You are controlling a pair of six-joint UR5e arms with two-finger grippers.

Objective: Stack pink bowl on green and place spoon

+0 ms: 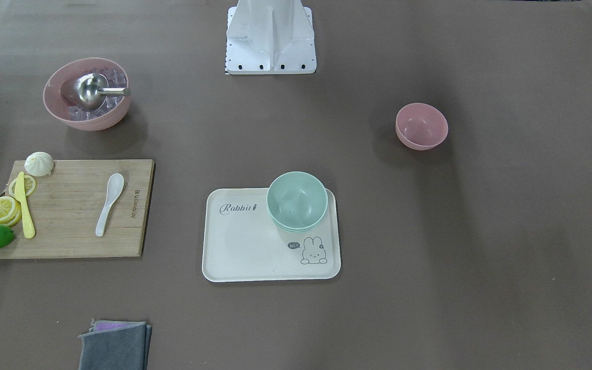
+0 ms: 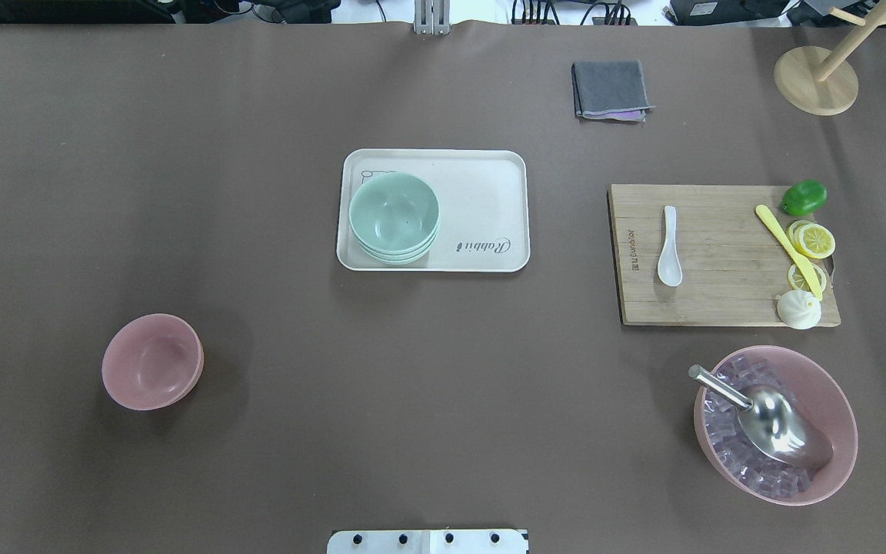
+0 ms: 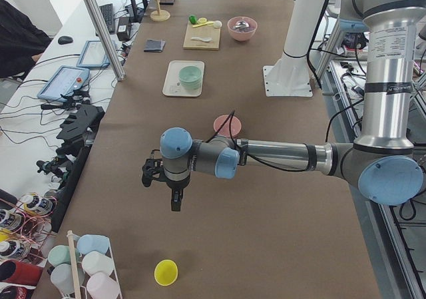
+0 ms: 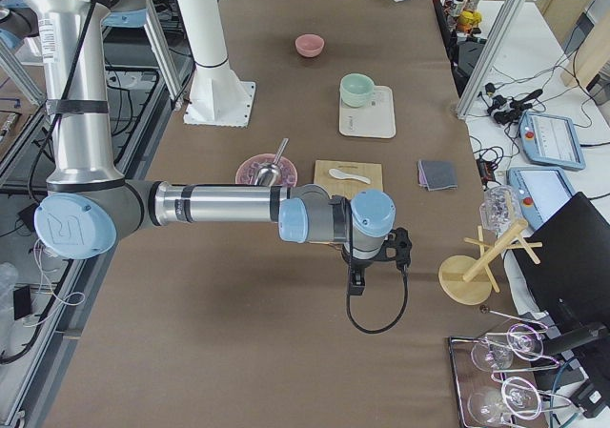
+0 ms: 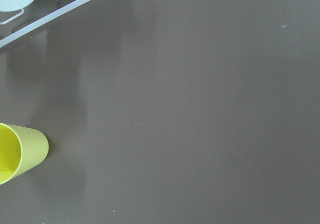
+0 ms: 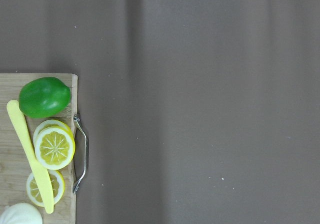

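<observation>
The small pink bowl (image 1: pixel 422 126) (image 2: pixel 152 361) stands empty on the bare table on my left side. The stacked green bowls (image 1: pixel 297 200) (image 2: pixel 394 217) sit in a corner of the white tray (image 1: pixel 244 252) (image 2: pixel 481 185) at mid-table. The white spoon (image 1: pixel 109 203) (image 2: pixel 670 246) lies on the wooden cutting board (image 1: pixel 70 226) (image 2: pixel 720 300) on my right side. My left gripper (image 3: pixel 174 202) hangs over bare table beyond the pink bowl, far from it. My right gripper (image 4: pixel 355 283) hangs just beyond the board's end. Whether either is open or shut, I cannot tell.
A large pink bowl (image 1: pixel 87 93) (image 2: pixel 775 423) with ice cubes and a metal scoop stands near the board. Lemon slices, a lime, a yellow knife and a bun lie on the board. A grey cloth (image 2: pixel 611 90), a wooden stand (image 2: pixel 816 77) and a yellow cup (image 5: pixel 20 151) sit at the edges.
</observation>
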